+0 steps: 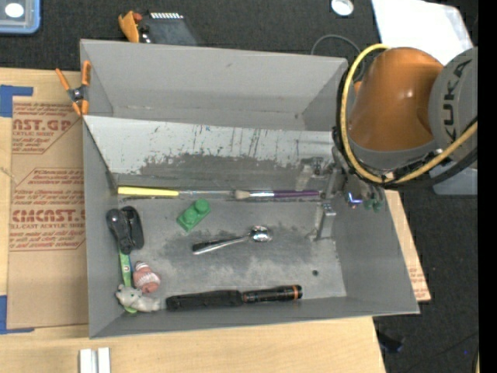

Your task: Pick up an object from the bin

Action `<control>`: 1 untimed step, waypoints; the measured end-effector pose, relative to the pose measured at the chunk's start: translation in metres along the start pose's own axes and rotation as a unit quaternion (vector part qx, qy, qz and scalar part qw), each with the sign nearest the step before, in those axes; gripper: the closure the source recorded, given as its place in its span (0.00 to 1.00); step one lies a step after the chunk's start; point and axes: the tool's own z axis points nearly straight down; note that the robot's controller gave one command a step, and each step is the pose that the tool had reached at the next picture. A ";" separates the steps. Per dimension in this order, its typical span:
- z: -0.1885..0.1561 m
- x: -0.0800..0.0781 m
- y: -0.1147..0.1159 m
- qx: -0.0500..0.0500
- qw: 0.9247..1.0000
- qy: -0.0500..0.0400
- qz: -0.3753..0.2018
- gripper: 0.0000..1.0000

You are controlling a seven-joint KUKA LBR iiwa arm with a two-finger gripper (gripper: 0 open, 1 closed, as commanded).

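Though the spoon (pixel 233 242) lies loose mid-floor, the purple-handled brush (pixel 283 196) lies nearer the gripper (pixel 324 228), flat along the foot of the back wall, its long axis left to right and its right end just beside it. This looks like the approach step: the gripper hangs low at the bin's right, I cannot tell how far open it is or whether it has hold of anything, and it would next need to straddle that thin handle crosswise.

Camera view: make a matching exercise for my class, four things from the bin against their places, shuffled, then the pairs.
Things:
1 metal spoon
2 long black tool
3 yellow-handled stick
4 black-handled scissors

Places:
A left side of the floor
B lower edge of the floor
C middle of the floor
D foot of the upper wall

Pairs: 1-C, 2-B, 3-D, 4-A.
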 end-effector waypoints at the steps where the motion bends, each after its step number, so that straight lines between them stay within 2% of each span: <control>1: -0.005 -0.001 0.000 0.000 1.000 -0.004 0.000 0.00</control>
